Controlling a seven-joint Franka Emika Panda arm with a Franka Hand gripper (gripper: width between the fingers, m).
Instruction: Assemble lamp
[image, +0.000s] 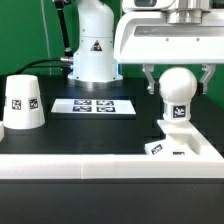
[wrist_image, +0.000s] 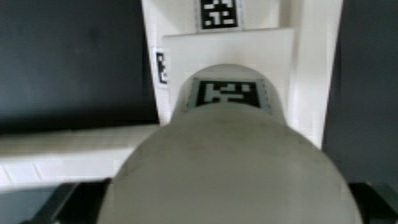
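The ball-shaped white bulb stands upright with its tagged neck on the low angular base at the exterior view's right. My gripper comes down from above, one finger on each side of the ball, shut on the bulb. In the wrist view the bulb fills the space between the dark fingertips, and the base lies beyond it. The tapered shade stands mouth down at the exterior view's left, apart from the gripper.
The marker board lies flat in the middle of the black table. A long white rail runs along the front edge and shows in the wrist view. The arm's white pedestal stands at the back.
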